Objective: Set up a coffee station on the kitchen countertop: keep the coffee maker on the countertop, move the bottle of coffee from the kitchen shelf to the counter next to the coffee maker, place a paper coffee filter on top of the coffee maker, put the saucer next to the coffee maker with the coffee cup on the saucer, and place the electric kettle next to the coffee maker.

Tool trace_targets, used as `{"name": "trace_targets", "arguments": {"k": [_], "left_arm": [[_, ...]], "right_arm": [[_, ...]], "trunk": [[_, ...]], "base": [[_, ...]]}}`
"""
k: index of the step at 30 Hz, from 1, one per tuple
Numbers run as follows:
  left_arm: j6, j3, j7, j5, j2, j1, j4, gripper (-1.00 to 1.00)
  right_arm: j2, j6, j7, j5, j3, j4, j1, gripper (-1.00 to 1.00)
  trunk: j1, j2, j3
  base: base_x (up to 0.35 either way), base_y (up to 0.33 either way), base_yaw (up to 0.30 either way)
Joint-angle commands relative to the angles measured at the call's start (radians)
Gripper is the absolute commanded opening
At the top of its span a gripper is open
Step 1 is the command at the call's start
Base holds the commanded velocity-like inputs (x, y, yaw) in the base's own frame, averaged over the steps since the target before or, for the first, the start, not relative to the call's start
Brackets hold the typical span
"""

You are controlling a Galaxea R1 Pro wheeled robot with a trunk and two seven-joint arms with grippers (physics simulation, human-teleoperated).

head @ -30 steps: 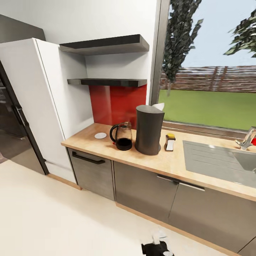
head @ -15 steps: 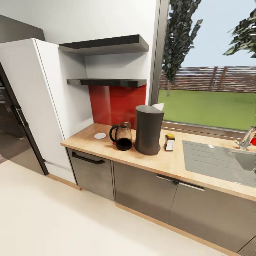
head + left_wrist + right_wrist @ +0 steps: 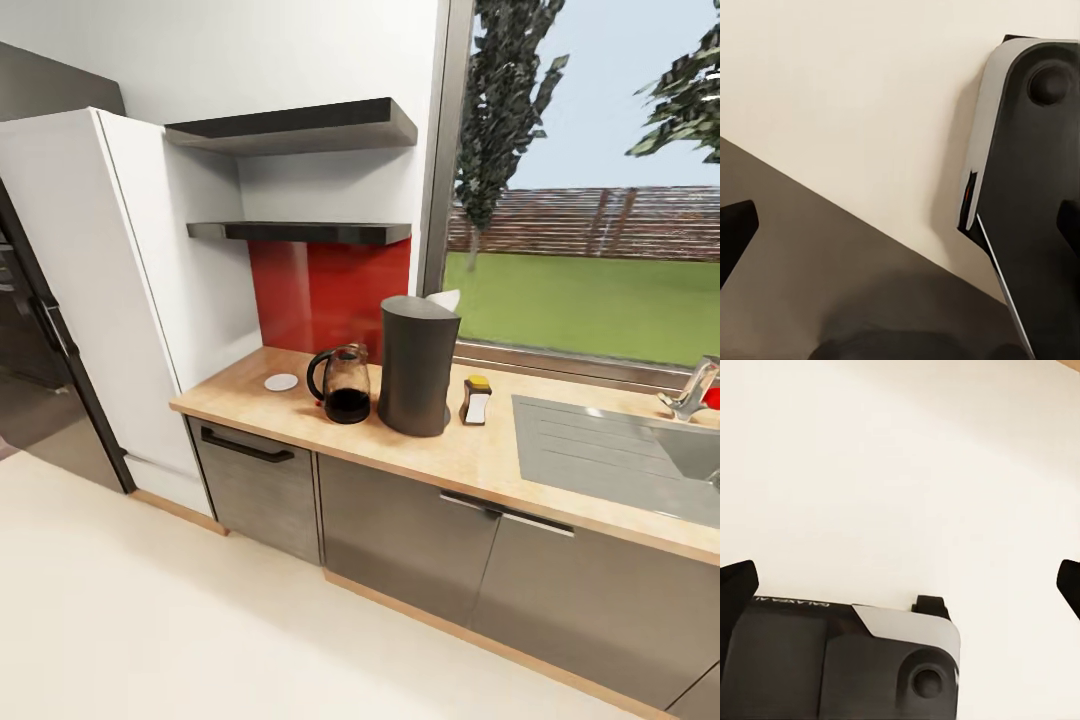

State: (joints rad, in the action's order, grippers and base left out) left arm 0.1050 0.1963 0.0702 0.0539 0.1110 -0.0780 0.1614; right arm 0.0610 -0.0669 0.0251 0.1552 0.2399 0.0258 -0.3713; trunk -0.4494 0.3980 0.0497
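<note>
Gone from the near edge of my head view since a second ago: the dark robot part above the floor. The whole picture has also slid slightly, so my camera has moved, not the counter items.

Item: coffee maker (image 3: 419, 366), tall dark body, upright mid-counter. A white corner shows at its top far edge, likely the paper filter (image 3: 446, 299); I cannot confirm it.

Item: electric kettle (image 3: 340, 385), glass with dark base, just left of the coffee maker, touching or nearly so.

Item: bottle of coffee (image 3: 476, 400), small, yellow-capped, just right of the coffee maker.

Item: saucer (image 3: 281, 382), small white disc, left of the kettle toward the far wall, near but apart. I see no cup on it.

Item: countertop (image 3: 470, 462), light wood, sink (image 3: 620, 455) at right.

Item: shelves (image 3: 300, 232), two, dark, above the red backsplash.

Item: left gripper (image 3: 900, 232), fingertips at opposite edges of its wrist view, spread wide, holding nothing, over pale floor beside the robot's own body.

Item: right gripper (image 3: 900, 577), likewise spread wide and holding nothing.

Judgement: I am in transit; the cup and saucer appear to be what is left. To do this well, I should turn the base slowly and keep both arms tucked clear of the cabinets (image 3: 400, 530) until the cup is found.
</note>
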Motion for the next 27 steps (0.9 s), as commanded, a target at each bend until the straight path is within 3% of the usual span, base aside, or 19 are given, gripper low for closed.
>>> {"name": "trace_targets", "arguments": {"k": [1,20,27], "left_arm": [[0.001,0.006,0.001,0.006,0.0,0.0,0.001,1.0],[0.004,0.008,0.0,0.007,-0.003,0.001,0.001,1.0],[0.004,0.009,-0.001,0.007,-0.004,0.001,0.001,1.0]], "right_arm": [[0.0,-0.004,0.003,0.01,0.009,-0.001,0.0,1.0],[-0.002,-0.005,0.002,0.009,0.009,-0.001,0.009,1.0],[-0.001,-0.004,0.003,0.01,0.009,-0.001,0.009,1.0]], "trunk": [[-0.001,0.002,0.002],[-0.001,0.002,0.002],[-0.001,0.002,0.002]], "base": [[0.0,0.0,0.0],[0.0,0.0,0.0],[0.17,0.168,0.0]]}}
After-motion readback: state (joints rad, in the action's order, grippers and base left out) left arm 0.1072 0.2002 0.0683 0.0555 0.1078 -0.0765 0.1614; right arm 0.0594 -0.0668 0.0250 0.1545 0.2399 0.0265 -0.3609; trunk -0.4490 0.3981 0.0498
